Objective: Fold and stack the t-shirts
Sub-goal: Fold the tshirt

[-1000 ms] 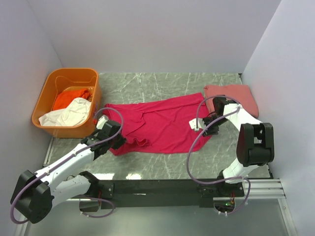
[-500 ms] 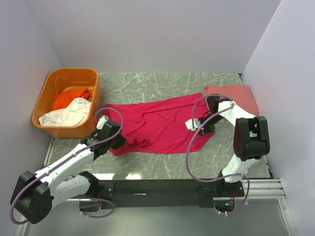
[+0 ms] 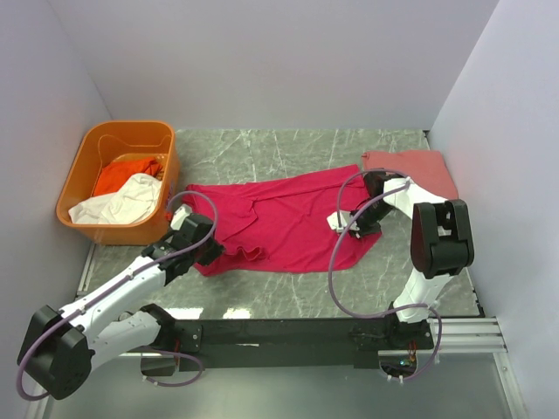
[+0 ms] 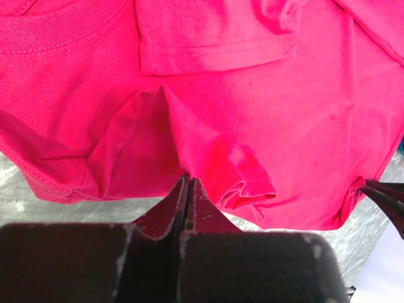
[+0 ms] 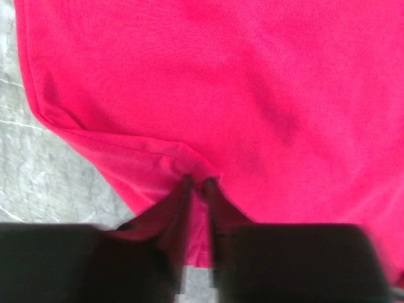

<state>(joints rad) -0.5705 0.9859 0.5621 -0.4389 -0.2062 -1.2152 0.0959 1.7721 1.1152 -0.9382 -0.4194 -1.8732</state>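
only from above, orange tub [image 3: 127,125] beside crimson shirt [image 3: 288,218]

The top camera looks down from high on the near side. Both wrist cameras sit close over the crimson-pink cloth t-shirt [image 3: 288,223], which all three views share.

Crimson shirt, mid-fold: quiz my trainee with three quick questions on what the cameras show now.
1. True or false: both arms' jaws are shut on the crimson shirt.
2. The orange tub holds: A) orange cloth and white cloth B) blue cloth only C) nothing.
3. Fill in: the salmon-pink shirt lies at the far ____ corner of the table.
Key: 1 true; 2 A; 3 right.
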